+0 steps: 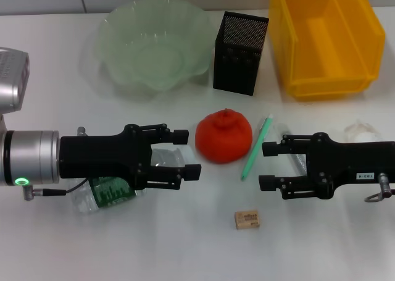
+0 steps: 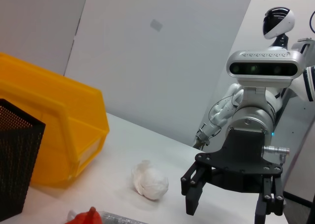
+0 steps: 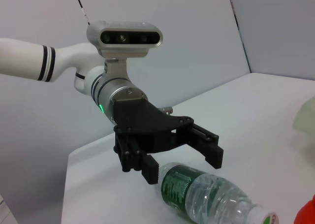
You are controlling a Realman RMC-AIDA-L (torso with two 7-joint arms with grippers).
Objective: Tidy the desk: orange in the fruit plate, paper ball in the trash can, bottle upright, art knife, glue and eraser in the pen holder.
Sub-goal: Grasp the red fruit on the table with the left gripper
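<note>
The left tool (image 1: 188, 151) reached in from the left edge of the table (image 1: 123, 244), fingers spread wide above the bottle (image 3: 211, 199), which lay on its side beneath them, apparently not gripped. Toward the far edge sat the fruit plate (image 1: 117, 28), holding nothing. Beside it stood the pen holder (image 1: 239, 52), upright. Near the table's middle rested the orange (image 1: 223, 136), between the two tools. Just beside it lay a green pen-like item (image 1: 256, 148), angled toward the far edge. Toward the near edge lay the eraser (image 1: 246, 219), apart from both tools. The right tool (image 1: 266, 165) came in from the right edge, fingers open and holding nothing. At the far right corner stood the trash can (image 1: 324, 40). The paper ball (image 2: 149, 180) lay near the right edge, partly hidden by the right arm.
</note>
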